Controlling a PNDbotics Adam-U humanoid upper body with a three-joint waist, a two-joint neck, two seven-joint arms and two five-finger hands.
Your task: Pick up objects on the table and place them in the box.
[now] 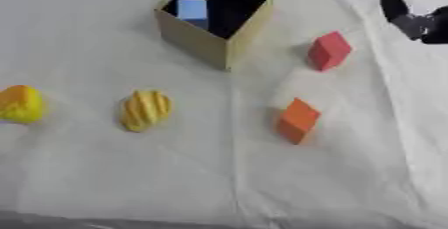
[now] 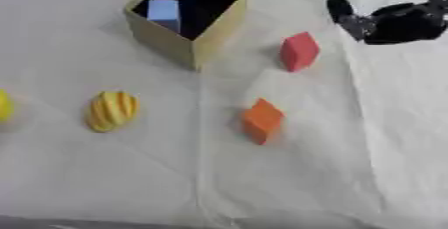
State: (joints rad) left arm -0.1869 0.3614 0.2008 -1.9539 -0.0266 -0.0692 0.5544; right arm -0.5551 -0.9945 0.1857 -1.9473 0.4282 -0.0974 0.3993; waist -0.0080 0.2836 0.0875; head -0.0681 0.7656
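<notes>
An open cardboard box (image 1: 199, 37) stands at the top centre with a light blue block (image 1: 192, 11) inside it. To the box's right a red block (image 1: 330, 50) lies on the white cloth, and an orange block (image 1: 298, 120) lies nearer, below it. A yellow ridged object (image 1: 144, 109) sits left of centre, and a yellow-orange rounded object (image 1: 19, 104) sits at the left edge. My right hand (image 2: 398, 22) hovers at the upper right, right of the red block and apart from it, open and holding nothing. My left hand does not show.
A white creased cloth (image 1: 219, 183) covers the table, and a dark strip of its front edge shows along the bottom. Bare cloth lies in the foreground and on the right side.
</notes>
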